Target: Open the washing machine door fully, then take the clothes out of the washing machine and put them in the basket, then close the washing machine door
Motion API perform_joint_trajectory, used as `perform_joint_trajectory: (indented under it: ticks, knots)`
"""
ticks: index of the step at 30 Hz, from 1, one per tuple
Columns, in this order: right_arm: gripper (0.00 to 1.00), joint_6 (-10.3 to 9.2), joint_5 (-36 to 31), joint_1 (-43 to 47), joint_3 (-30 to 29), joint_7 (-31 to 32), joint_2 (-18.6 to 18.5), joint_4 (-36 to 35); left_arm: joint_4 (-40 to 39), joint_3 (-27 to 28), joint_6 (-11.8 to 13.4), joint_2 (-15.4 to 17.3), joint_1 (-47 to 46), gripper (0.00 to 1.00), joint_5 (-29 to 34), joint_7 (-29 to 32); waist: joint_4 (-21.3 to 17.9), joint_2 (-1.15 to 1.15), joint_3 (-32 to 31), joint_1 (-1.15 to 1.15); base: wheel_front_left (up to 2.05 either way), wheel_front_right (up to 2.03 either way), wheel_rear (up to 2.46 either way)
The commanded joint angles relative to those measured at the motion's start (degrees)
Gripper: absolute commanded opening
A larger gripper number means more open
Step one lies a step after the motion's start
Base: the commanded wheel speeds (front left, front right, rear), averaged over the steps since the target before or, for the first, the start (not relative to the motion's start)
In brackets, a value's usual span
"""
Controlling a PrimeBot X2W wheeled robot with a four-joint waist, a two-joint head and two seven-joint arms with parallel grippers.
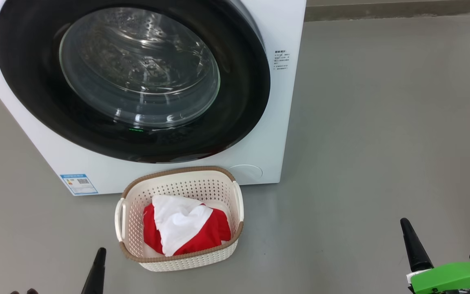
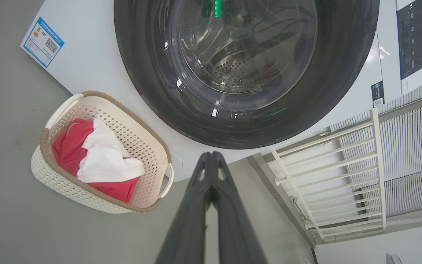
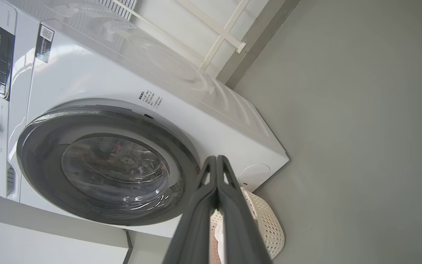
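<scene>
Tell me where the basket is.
In the head view the basket sits on the floor at lower centre, directly before the washing machine, beneath its door.

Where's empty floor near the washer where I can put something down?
The floor right of the washing machine and basket is bare. A smaller patch lies left of the basket, below the blue label. Crowded: the basket, holding clothes, sits close under the door.
</scene>
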Motion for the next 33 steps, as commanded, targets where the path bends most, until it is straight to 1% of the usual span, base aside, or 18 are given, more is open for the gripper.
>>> perform_joint_trajectory:
  ticks: [1, 33]
  knots:
    - [0.0, -0.03, 1.9, -2.7, 0.4, 0.5, -1.1, -1.6, -1.0, 1.6, -0.3, 0.5, -2.9, 0.0, -1.8, 0.5, 0.0, 0.0, 0.0, 0.0, 0.0, 0.0, 0.0]
    - [0.0, -0.05, 21.0, -6.5, -0.3, 6.0, -1.5, -2.0, 0.4, 3.5, -0.4, -0.8, -6.6, 0.0, -19.9, 5.9, -0.6, 0.0, -0.5, 0.0, 0.0, 0.0, 0.0]
